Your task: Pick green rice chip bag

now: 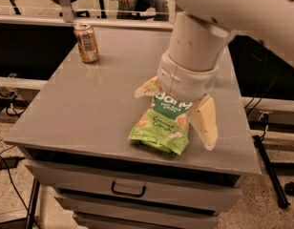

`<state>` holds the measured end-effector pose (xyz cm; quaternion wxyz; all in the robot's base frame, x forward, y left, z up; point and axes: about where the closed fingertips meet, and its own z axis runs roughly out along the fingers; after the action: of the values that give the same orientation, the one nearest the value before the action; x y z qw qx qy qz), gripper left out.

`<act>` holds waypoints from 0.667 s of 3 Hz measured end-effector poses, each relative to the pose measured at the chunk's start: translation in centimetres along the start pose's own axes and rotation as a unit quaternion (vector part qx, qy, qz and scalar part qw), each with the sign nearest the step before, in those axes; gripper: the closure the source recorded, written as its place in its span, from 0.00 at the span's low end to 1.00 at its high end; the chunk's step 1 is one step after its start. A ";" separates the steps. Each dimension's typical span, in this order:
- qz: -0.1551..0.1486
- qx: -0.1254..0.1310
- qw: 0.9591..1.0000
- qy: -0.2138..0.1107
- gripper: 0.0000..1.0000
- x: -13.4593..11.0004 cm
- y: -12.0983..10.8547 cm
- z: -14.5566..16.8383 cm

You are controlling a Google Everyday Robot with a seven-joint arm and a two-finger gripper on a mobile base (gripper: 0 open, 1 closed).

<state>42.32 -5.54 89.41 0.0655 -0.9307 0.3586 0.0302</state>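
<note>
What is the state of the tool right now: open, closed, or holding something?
The tool is open, low over the top end of the green rice chip bag, with one finger on each side; it is not gripping the bag yet.

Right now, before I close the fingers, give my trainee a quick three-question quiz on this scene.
1. True or false: the gripper is over the chip bag, its fingers spread either side of the bag's top.
2. Which stands near the far left corner of the table? A) can B) bottle C) bowl
3. Fill in: under the tabletop is a drawer with a dark ____.
Key: 1 true; 2 A; 3 handle.
</note>
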 end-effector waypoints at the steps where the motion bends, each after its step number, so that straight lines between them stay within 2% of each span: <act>1: -0.092 -0.006 0.995 0.041 0.00 0.5 -1.2 0.3; 2: -0.142 -0.004 0.989 0.048 0.00 0.6 -1.4 0.2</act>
<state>43.75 -4.88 89.32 0.0483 -0.9727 0.2257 -0.0230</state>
